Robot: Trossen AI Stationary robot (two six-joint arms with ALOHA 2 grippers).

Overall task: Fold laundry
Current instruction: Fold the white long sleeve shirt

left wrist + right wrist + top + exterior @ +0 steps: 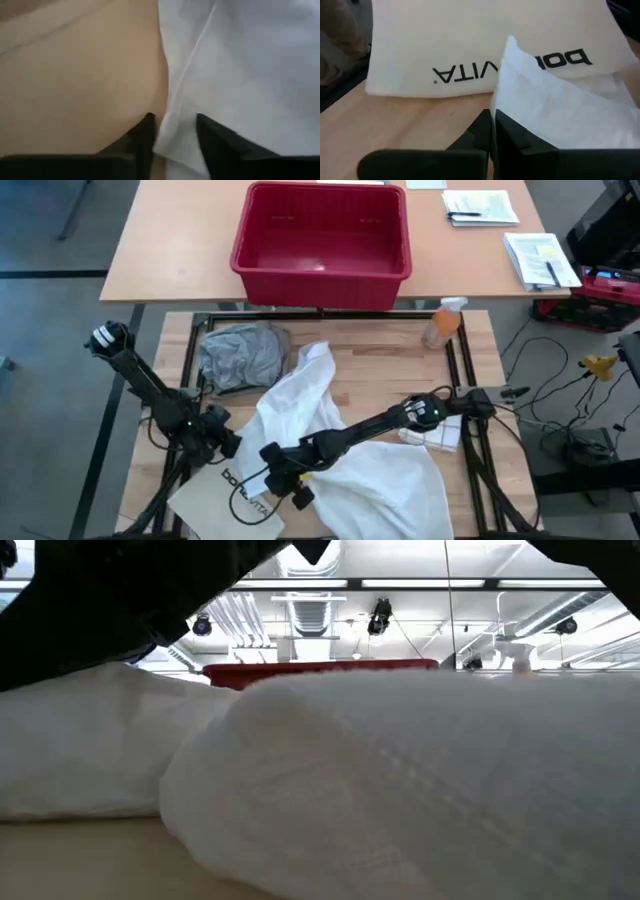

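The large white shirt point(340, 450) lies crumpled across the middle of the table, and it fills the low view point(400, 790). A grey T-shirt point(240, 356) lies bunched at the far left. My left gripper point(222, 438) is low at the shirt's left edge. In the left wrist view it stands open point(172, 132) with a hemmed edge of the shirt point(175, 100) between its fingers. My right gripper point(285, 475) has reached across the shirt to its near left part and is shut on white cloth above the stiff "bonavita" bag point(470, 55). My left gripper has the shirt's hemmed edge point(170, 125) lying between its open fingers; whether they touch it I cannot tell. My right gripper pinches a bunched point of the white shirt point(506, 107) between its two shut fingers. The cloth stands past the fingertips in a peak point(512, 47) over the bag; how many layers I cannot tell.
The bonavita bag point(228, 492) lies at the table's near left corner, partly under the shirt. A red basket point(322, 240) stands on the desk beyond the far edge. An orange spray bottle point(443, 323) stands at the far right, and a small white packet point(432, 436) lies under my right arm.
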